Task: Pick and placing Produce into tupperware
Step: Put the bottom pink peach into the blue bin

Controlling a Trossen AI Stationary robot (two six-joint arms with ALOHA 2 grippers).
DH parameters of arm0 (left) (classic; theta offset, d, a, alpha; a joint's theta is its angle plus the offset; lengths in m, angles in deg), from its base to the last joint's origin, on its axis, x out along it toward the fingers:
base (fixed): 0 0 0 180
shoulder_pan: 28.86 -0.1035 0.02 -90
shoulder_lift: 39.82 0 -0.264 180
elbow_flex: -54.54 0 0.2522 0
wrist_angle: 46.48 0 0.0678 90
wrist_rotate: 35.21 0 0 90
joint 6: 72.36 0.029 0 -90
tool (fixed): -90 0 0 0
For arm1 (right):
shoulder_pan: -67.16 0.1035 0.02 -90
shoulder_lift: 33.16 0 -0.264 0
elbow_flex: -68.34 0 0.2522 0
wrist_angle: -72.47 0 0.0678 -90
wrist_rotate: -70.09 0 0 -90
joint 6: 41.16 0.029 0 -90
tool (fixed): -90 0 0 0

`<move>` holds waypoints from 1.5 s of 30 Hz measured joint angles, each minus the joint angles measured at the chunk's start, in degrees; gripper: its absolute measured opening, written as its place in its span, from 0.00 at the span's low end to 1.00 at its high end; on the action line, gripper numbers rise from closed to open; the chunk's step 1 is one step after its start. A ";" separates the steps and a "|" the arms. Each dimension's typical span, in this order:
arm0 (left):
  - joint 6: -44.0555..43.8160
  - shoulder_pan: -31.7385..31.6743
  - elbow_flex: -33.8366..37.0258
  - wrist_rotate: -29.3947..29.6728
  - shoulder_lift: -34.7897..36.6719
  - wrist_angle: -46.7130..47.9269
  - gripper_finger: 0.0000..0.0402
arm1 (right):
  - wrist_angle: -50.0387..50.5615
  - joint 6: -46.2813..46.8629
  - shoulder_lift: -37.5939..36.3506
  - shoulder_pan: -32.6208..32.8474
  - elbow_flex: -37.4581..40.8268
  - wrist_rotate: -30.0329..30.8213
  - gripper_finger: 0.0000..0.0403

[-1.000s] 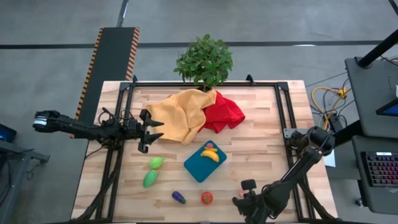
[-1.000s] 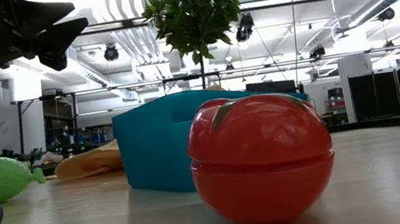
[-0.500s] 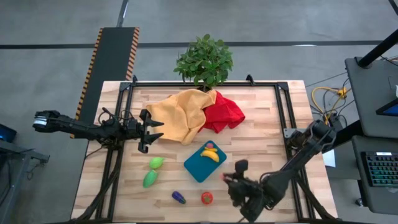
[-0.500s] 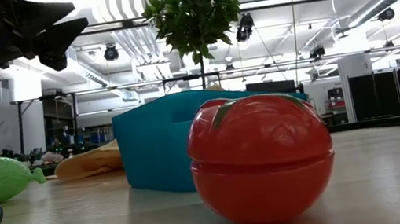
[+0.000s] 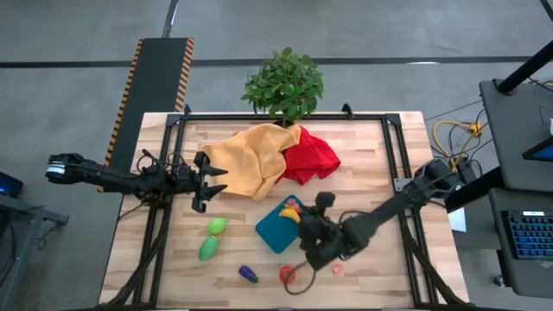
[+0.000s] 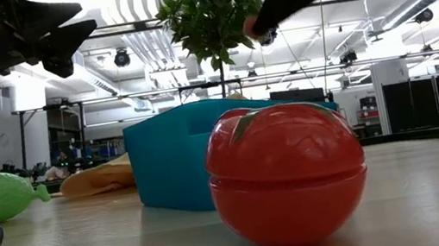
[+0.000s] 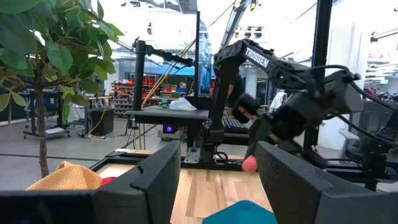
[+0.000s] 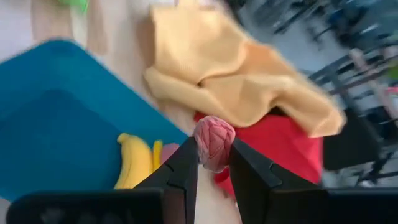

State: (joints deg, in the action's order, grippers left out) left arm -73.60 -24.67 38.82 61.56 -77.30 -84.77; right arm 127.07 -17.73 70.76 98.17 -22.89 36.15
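Swung inward over the last second: right arm, from the near right corner of the counter (image 5: 363, 155) to a raised position at the right side of the tupperware (image 5: 270, 235); all other items unchanged in place. Proceeding left to right. Locate left end effector (image 5: 222, 180) parked above the left part of the counter, just beside the yellow cloth (image 5: 246, 160), fingers apart, nothing between them; treat as waiting. Count upper green piece (image 5: 217, 226) and lower green piece (image 5: 208, 249) lying on bare counter left of the tupperware, apart from it; log both as outstanding. Find purple eggplant (image 5: 248, 275) near the front edge, also outside the container; outstanding. Confirm yellow banana (image 8: 134, 163) resting inside the tupperware at its far right corner, with small orange-yellow piece (image 5: 292, 204) and pink piece touching or just beside it; log all three as placed. Note red tomato (image 5: 287, 274) on the counter just in front of the tupperware, not in it; outstanding. Check right end effector (image 8: 214, 149): fingers clamped on pink-red berry (image 8: 214, 138), carried clear of the counter, close to the banana, not yet released; whether directly over the container floor or just past its rim cannot be told. Note also small pink item (image 5: 337, 269) on the counter near the right arm; kind not determinable. Estimated status: three pieces in, one in transit, at least four remaining; less than half complete.
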 joint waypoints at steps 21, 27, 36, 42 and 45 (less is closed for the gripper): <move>0.00 0.00 0.00 -0.02 0.00 0.07 0.49 | -3.38 -11.66 0.09 -11.78 2.31 -29.56 0.18; 0.00 0.00 0.00 -0.02 0.00 0.07 0.49 | -3.50 -11.44 0.11 -13.48 3.12 -34.19 0.18; 0.00 0.00 0.00 -0.02 -0.02 0.07 0.49 | -3.61 -11.65 0.11 -13.80 3.14 -34.13 0.19; 0.00 0.00 0.00 -0.02 -0.02 0.09 0.49 | -3.61 -11.66 0.11 -13.80 3.15 -33.75 0.25; 0.00 0.00 0.00 -0.02 -0.01 0.08 0.49 | -3.63 -11.64 0.11 -13.80 3.15 -33.58 0.28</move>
State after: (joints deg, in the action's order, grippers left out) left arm -73.60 -24.67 38.82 61.54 -77.30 -84.70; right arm 123.44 -29.37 70.87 84.37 -19.74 2.57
